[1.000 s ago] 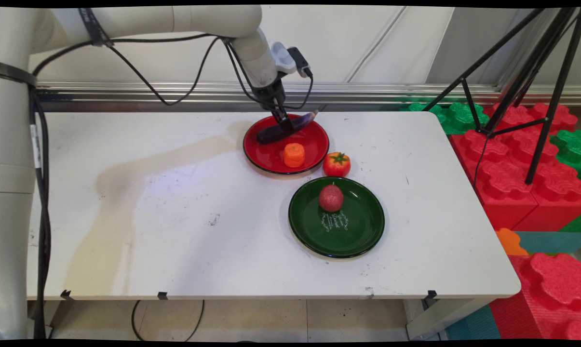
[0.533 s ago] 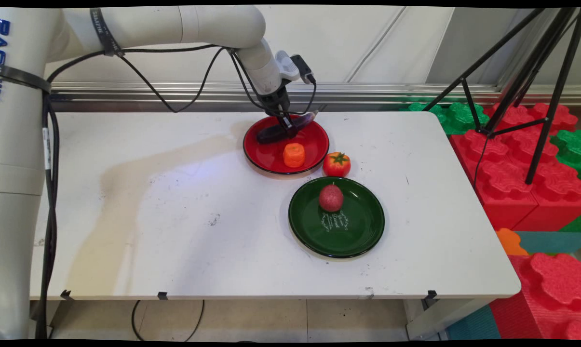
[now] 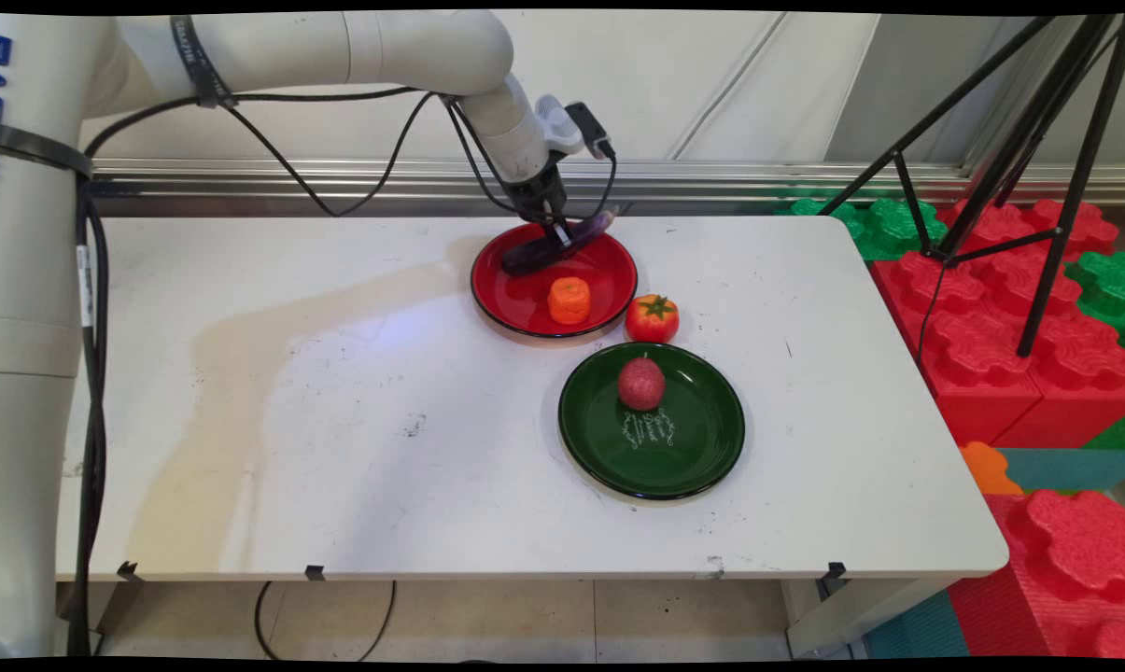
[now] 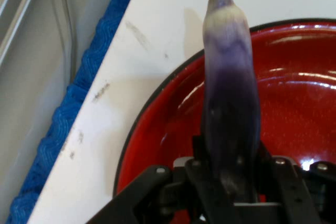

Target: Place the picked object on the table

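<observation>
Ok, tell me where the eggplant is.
The eggplant is clamped in the gripper over the red plate's far half, behind the orange piece.

White table: red plate, green plate, tomato.

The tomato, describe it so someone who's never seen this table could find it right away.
Look between the two plates right of the table's middle, the red plate and the green plate. The tomato sits on bare tabletop there, red with a green stalk cap, the only food not on a plate.
</observation>
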Tool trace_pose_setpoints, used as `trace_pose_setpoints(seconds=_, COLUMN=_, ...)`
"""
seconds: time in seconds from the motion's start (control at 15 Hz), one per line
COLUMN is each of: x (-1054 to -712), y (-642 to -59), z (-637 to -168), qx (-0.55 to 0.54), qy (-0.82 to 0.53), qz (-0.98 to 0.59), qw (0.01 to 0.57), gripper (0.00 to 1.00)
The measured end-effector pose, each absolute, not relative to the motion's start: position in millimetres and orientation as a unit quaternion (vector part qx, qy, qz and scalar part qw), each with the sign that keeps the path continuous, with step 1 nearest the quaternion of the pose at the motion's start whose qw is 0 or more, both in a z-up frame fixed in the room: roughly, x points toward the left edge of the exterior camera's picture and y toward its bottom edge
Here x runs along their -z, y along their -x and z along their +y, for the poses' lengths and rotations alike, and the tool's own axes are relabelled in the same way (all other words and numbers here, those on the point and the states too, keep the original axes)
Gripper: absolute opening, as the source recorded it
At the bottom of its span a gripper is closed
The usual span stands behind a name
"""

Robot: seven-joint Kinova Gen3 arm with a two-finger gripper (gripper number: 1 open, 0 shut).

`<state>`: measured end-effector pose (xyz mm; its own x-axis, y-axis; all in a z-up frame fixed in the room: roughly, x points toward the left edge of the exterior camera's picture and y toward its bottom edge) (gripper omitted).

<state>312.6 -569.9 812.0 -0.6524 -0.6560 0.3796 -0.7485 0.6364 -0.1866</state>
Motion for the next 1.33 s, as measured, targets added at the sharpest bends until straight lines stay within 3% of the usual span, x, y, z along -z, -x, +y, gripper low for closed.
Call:
trace_pose_setpoints(seconds=0.67, x=-877, y=-306, z=-526, qx=-0.211, qy=-0.409, qz=-0.877, qw=0.141, gripper=0.0)
trace_pose_setpoints(seconds=1.33, x=-957, y=-294, z=-413, qx=-0.223, qy=-0.426, qz=-0.866, qw=0.138, gripper=0.0)
